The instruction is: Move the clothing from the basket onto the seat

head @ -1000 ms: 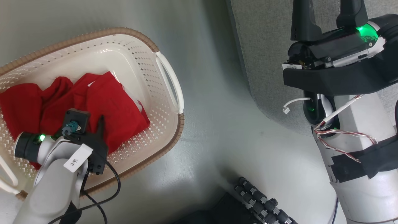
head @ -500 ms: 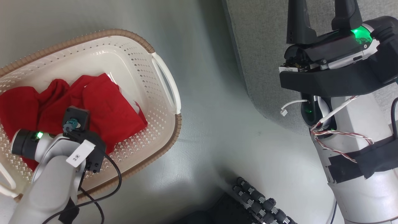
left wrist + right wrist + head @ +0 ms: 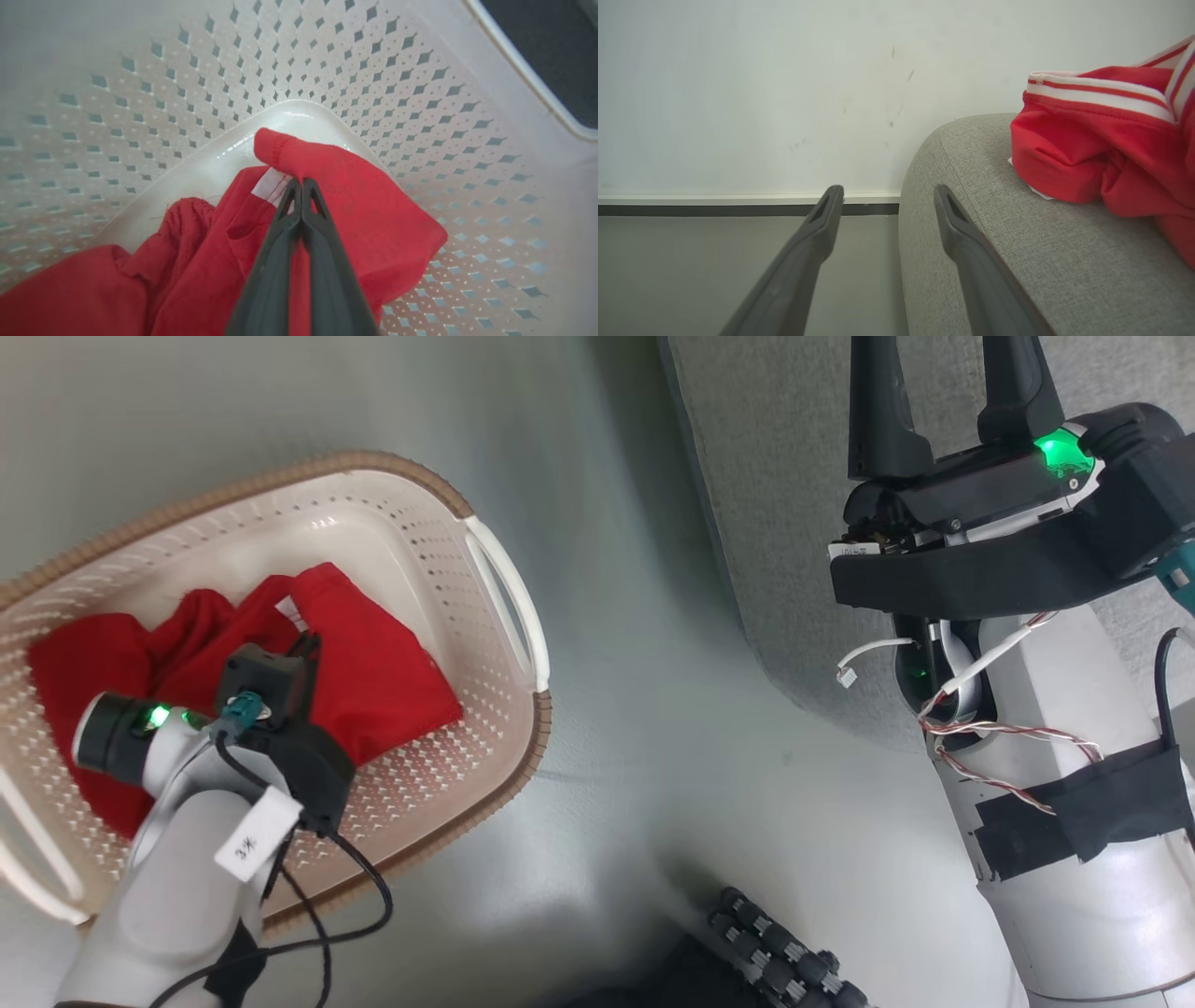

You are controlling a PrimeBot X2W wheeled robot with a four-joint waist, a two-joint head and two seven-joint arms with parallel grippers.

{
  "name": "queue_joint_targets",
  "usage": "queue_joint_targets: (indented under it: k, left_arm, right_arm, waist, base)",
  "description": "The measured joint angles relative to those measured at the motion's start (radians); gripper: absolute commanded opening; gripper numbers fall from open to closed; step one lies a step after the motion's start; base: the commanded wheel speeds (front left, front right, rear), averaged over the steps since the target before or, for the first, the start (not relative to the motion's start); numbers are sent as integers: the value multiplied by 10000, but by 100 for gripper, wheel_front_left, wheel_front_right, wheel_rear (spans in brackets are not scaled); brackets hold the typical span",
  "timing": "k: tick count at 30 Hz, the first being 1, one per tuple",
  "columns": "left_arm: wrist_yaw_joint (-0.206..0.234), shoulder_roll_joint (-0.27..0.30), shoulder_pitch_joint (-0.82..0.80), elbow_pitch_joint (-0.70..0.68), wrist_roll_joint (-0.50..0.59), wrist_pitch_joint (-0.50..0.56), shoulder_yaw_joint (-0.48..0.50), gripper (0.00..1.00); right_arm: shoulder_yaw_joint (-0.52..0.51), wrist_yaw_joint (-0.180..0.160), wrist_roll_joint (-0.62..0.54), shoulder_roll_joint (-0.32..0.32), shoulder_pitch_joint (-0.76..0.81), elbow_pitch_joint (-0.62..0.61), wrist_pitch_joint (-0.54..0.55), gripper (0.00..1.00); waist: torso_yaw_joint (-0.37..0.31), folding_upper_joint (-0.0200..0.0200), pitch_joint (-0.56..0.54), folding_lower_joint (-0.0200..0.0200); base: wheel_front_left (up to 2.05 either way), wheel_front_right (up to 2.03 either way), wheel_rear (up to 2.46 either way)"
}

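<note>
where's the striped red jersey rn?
Right wrist view, right side: the red jersey with white striped trim lies on top of the grey woven-fabric seat, near its rounded edge, right of the open right hand.

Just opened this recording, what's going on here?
The left end effector is shut on a fold of the red garment inside the basket, apparently about to lift it out. The right end effector hangs open at the edge of the grey seat, where a red jersey with white striped trim lies.

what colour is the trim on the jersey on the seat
White with a thin red stripe, on a red jersey. Best in the right wrist view.
</note>
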Motion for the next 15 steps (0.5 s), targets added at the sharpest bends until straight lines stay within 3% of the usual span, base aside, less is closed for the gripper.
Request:
queue_joint_targets:
  k: [15]
  left_arm:
    - [-169, -694, 853, -974, -451, -1172, -31, 0]
  right_arm:
    - [-136, 167, -412, -17, 734, 1057, 0, 100]
  waist:
    - [768, 0, -1595, -1]
  base:
    - [0, 0, 0]
